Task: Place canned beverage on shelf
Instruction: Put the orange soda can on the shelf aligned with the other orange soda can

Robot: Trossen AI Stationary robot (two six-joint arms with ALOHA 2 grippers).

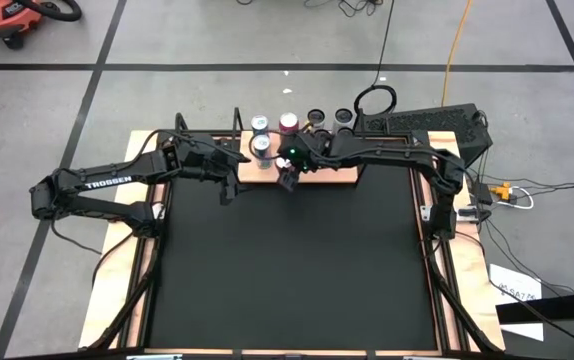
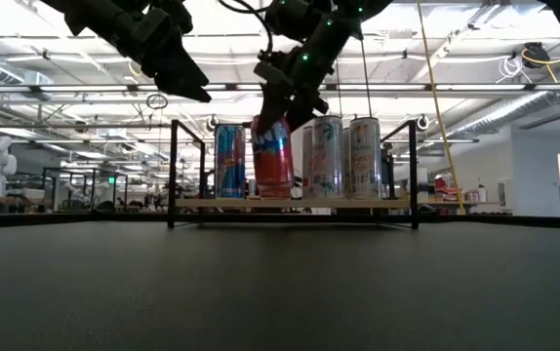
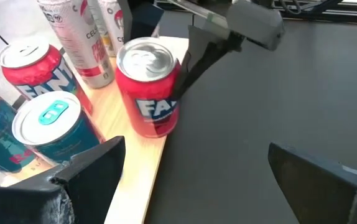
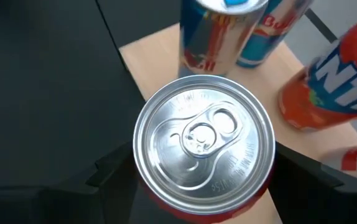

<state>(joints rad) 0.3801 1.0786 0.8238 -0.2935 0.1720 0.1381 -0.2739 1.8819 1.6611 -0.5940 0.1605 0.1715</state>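
A red soda can [image 2: 272,156] is at the near edge of the small light-wood shelf [image 1: 327,172], at the far side of the black mat. My right gripper [image 1: 289,180] is shut on it; the can's silver top [image 4: 203,146] fills the right wrist view. My left gripper [image 3: 197,155] hangs open and empty above the mat just left of the can, and shows in the high view [image 1: 229,185]. Whether the can's base touches the shelf board, I cannot tell. My right gripper pinches the red can between its two fingers, one on each side of the can's wall just below the top rim [image 4: 142,163]. The fingers [image 3: 194,59] come from above, slanting down from the table's right. The can stands nearly upright, slightly tilted, over the shelf's near edge.
Other cans stand on the shelf: two blue ones [image 3: 51,127], another red one [image 3: 32,68], and tall silver ones [image 2: 326,156] behind. Black side brackets [image 2: 414,171] rise at the shelf's ends. The black mat [image 1: 287,270] stretches toward the near edge.
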